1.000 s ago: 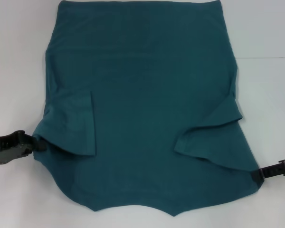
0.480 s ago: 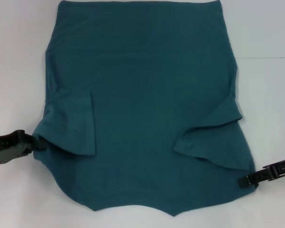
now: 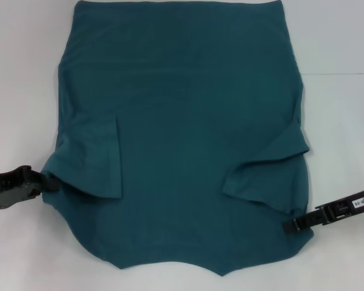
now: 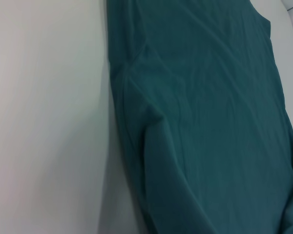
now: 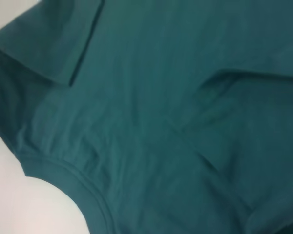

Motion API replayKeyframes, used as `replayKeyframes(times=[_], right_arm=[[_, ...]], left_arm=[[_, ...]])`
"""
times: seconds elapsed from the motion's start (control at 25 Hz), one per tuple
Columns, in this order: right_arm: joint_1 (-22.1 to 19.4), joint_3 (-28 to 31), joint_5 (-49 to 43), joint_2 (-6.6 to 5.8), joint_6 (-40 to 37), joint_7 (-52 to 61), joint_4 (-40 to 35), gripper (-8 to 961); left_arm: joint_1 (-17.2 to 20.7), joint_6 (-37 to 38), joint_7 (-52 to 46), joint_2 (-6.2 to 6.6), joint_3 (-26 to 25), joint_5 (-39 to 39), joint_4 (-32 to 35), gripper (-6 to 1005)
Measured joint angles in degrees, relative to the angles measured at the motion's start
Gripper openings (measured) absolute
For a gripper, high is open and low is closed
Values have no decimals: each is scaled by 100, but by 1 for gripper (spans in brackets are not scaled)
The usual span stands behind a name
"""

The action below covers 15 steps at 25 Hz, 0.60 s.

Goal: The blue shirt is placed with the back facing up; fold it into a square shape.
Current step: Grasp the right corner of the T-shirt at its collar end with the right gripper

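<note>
One blue shirt [image 3: 182,139] is lying spread on the white bench [image 3: 24,91], both sleeves folded inward; no print or readable writing is showing on it; the left gripper [image 3: 45,182] is pinching its edge at eight o'clock, jaws closed on fabric; the right gripper [image 3: 288,227], carrying a small unreadable label, is lying at four o'clock, jaws' state unclear; the right wrist and head views are showing the curved collar [image 5: 83,187].

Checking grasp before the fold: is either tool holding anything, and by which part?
Both tools meet the blue shirt: left tool at its left shoulder edge, right tool at its right shoulder edge. The left tool actually grips; whether the right does cannot be told.
</note>
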Motion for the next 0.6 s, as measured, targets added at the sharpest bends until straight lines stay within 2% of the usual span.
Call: replayKeyframes(times=[0.36,0.6], right_arm=[[21,-40,48,-25,-44,194,3,653],[-6,-41,34,-68,-49,285,-13,435]], left_arm=[[-2,0,0,0,-3,-11,0,29],[-15,1,1,0,-18,-17,0,28]])
